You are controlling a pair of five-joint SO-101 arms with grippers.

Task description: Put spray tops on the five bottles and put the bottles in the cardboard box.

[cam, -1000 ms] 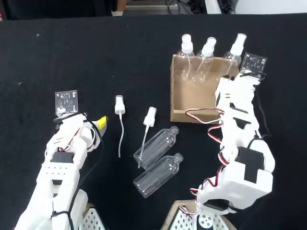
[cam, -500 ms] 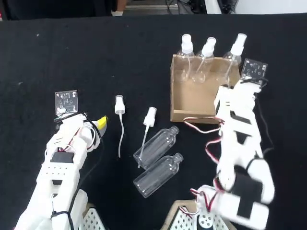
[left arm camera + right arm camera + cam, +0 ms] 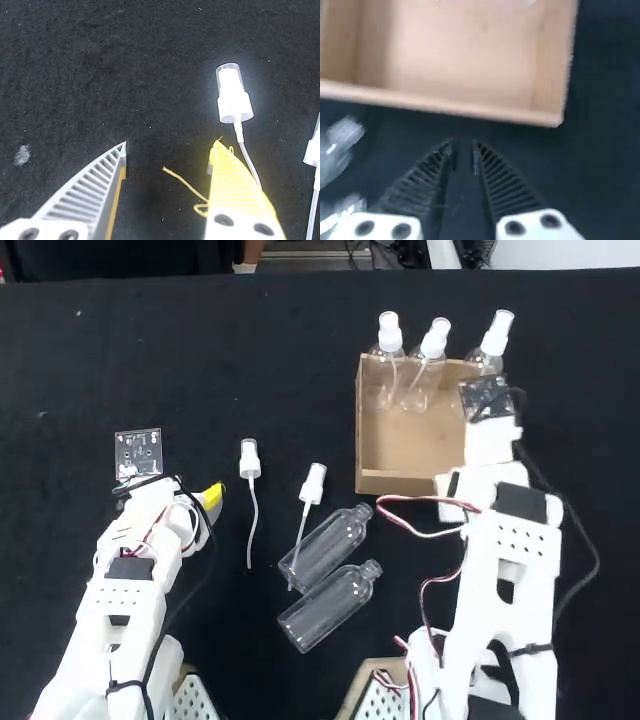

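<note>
Here, clear cylindrical bottles point(image 3: 327, 545) lie beside the cardboard box point(image 3: 410, 445).

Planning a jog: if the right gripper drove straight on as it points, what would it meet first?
Likely the cardboard box's near wall, straight ahead of the right gripper; depth is unclear, so perhaps the table first.

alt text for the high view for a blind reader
Three bottles with spray tops stand in a cardboard box on a black table; two open bottles and two loose spray tops lie beside it. The left arm rests near the tops, the right arm at the box.
</note>
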